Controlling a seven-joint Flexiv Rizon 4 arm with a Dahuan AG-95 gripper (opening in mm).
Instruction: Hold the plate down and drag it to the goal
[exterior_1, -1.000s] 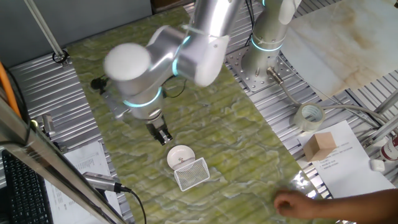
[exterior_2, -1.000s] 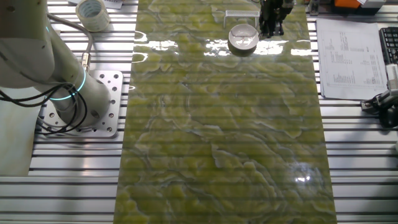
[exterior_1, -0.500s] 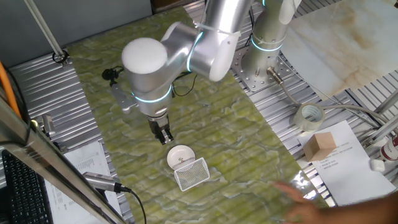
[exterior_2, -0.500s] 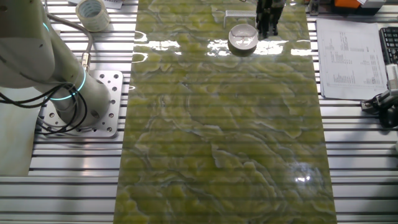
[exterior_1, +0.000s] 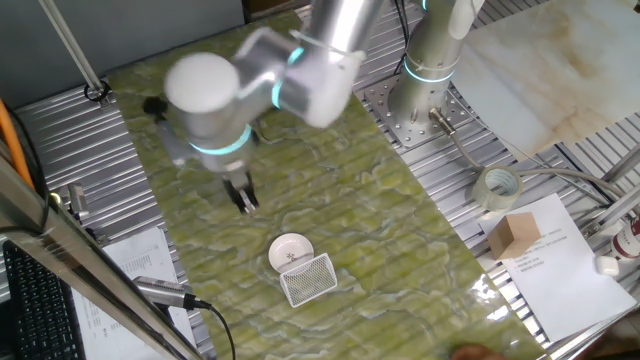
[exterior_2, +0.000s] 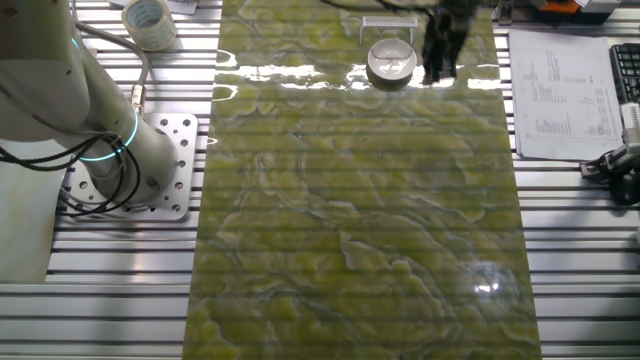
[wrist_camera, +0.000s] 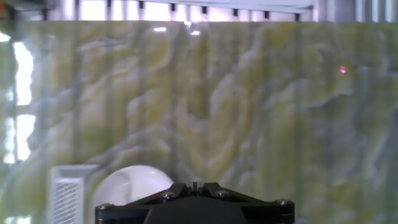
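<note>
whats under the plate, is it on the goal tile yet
The plate lies on the green marbled mat, beside the goal tile, touching or nearly touching its edge, not on it. The gripper hangs apart from both. What is directly beneath the plate is covered.

The table cover (exterior_1: 380, 200) is yellow-green with pale, wavy marble-like veining, and shows bright glare patches in the other fixed view. The plate (exterior_1: 290, 251) is plain white with a faint darker mark at its centre. The goal (exterior_1: 309, 280) is white with a fine grid pattern. The arm (exterior_1: 250, 85) is silver-grey with glowing cyan rings at its joints. The gripper (exterior_1: 243, 198) looks black, though blur makes it hard to judge. The tape roll (exterior_1: 500, 187) is clear, the box (exterior_1: 515, 234) brown.
</note>
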